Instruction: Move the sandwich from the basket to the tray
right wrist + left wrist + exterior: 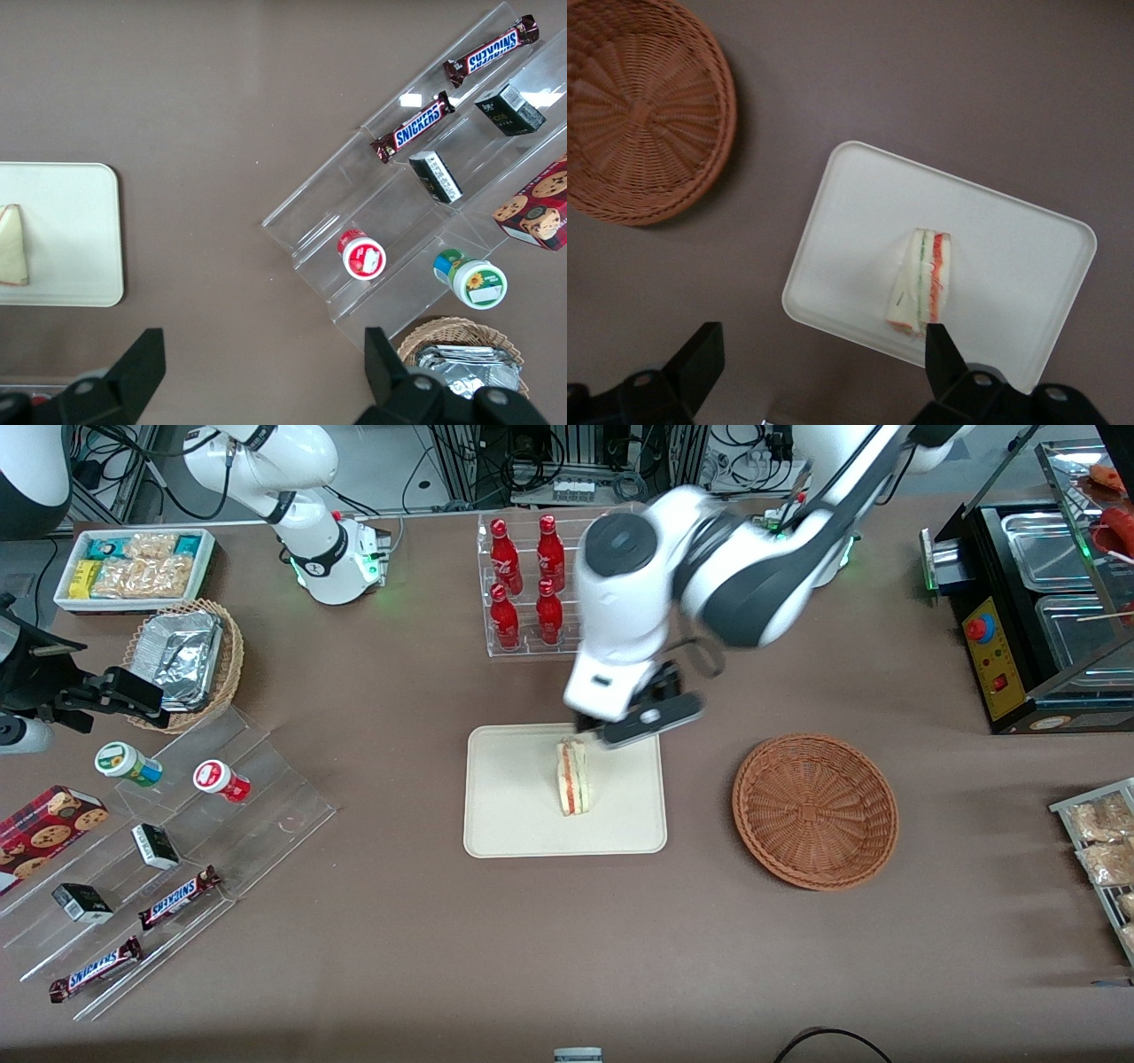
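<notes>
**One sandwich wedge, sitting on the tray**

One small triangular sandwich [572, 777] of pale white bread is standing on the flat cream rectangular tray [505, 815] with rounded corners, its red and light green filling edge turned up toward the camera. It sits a bit off the tray's middle, closer to the edge on the working arm's side, and nothing is gripping it.

The left arm's gripper [819, 359] hangs above the tray's edge farthest from the front camera, right over the sandwich's farther end. In the wrist view its two black fingers [943, 354] are spread wide apart, with one fingertip lined up over the end of the sandwich and the other out over bare table. That tip isn't touching the bread; it's well above it.

The round, shallow, reddish-brown woven wicker basket [815, 810] sits beside the tray, toward the working arm's end of the table, with a strip of brown table [567, 957] between them, and only its woven bottom shows inside.

Farther from the front camera than the tray there's a clear acrylic rack holding red bottles [528, 583], four of them in view.
</notes>
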You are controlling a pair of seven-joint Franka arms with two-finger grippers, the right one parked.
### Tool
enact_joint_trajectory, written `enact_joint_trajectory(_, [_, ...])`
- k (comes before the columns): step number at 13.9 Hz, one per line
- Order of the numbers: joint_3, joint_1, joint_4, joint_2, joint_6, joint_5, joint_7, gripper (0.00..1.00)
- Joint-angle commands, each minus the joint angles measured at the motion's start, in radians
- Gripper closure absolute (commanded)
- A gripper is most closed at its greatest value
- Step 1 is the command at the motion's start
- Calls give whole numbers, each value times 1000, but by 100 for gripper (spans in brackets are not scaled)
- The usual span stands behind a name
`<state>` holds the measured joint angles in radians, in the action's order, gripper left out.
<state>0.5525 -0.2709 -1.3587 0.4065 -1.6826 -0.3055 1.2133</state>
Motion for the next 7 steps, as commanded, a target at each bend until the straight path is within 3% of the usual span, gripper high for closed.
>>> enact_joint_trajectory(1, [1,97,-53,-93,72,35,-8,0])
enact_joint_trajectory(3, [0,168,-59,-124,113,35,-21,0])
enact_joint_trajectory(7, [1,347,-68,-173,164,81,-291,0])
